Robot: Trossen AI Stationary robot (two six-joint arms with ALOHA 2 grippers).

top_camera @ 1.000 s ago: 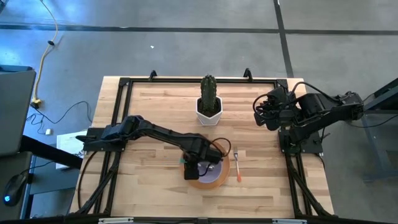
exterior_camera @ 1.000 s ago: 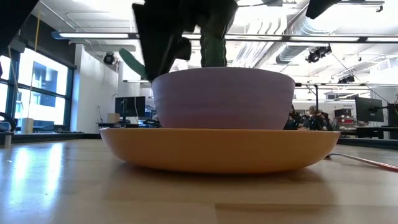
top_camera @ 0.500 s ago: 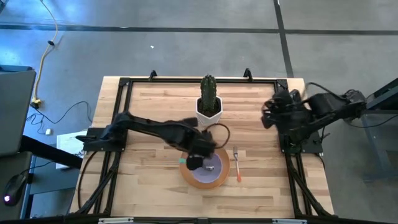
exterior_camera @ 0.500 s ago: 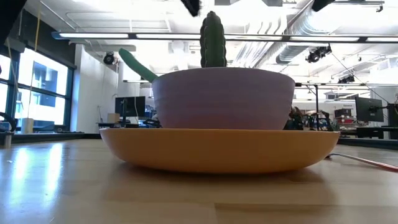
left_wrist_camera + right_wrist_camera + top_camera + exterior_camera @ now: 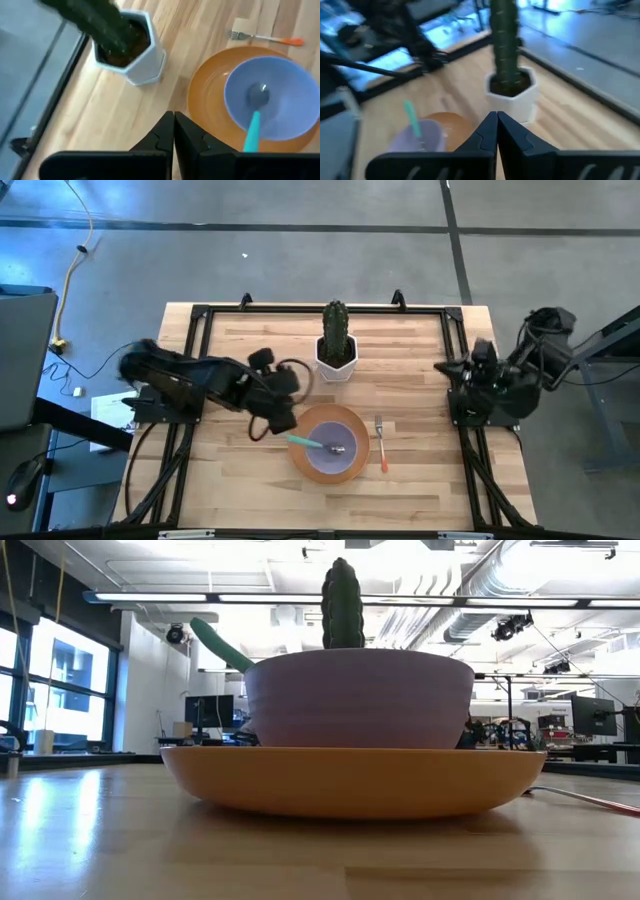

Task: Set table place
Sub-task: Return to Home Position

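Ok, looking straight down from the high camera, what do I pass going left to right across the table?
left gripper → orange plate → fork → right gripper

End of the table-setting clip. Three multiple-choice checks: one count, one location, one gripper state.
1. How many utensils lie in the bowl? A none; B one; C two.
2. Where is the fork? A on the table beside the plate, on the right arm's side; B in the bowl; C on the plate.
3. The left gripper is: A shut on nothing; B shut on the fork; C wide open.
1 B: only the spoon rests there. 2 A: the high view shows it on bare wood. 3 A: its wrist view shows the fingers pressed together, empty.
The right gripper is still moving at the right edge.
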